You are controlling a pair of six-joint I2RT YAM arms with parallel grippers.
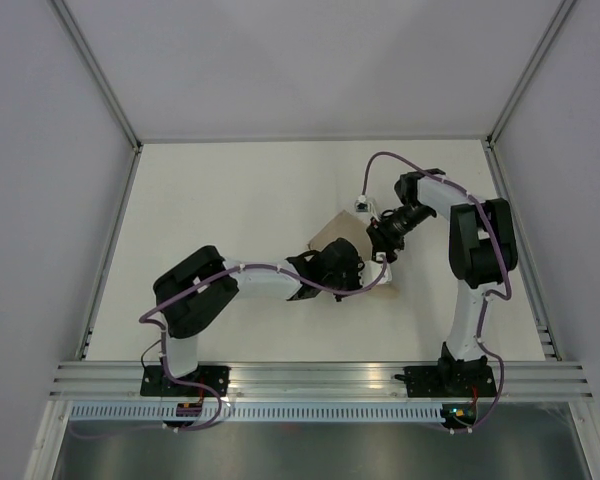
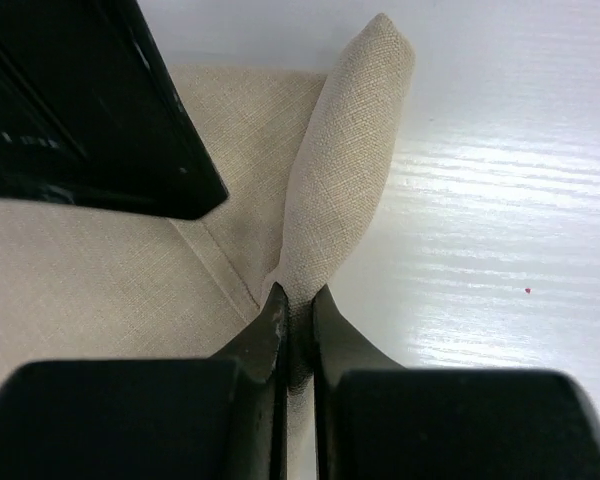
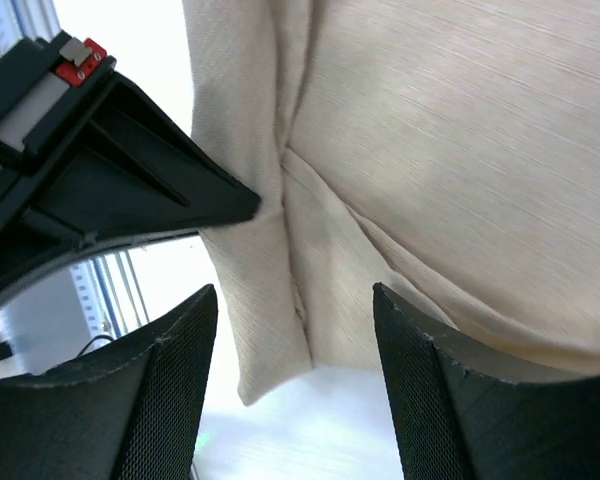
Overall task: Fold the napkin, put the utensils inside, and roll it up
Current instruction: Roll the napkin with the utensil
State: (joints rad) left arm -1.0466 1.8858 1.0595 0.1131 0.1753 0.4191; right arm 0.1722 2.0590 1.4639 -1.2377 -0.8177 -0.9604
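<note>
The tan napkin [image 1: 330,232] lies folded on the white table, mostly hidden under both grippers in the top view. My left gripper [image 2: 298,310] is shut on a raised fold of the napkin [image 2: 345,160], which stands up as a rolled ridge. My right gripper [image 3: 295,330] is open just above the napkin's edge [image 3: 420,150], with the left gripper's black body [image 3: 90,170] close beside it. In the top view the left gripper [image 1: 345,272] and the right gripper [image 1: 382,245] meet over the cloth.
The white table [image 1: 230,200] is bounded by grey walls and aluminium rails [image 1: 320,375] at the near edge. A purple cable [image 1: 380,160] loops above the right arm.
</note>
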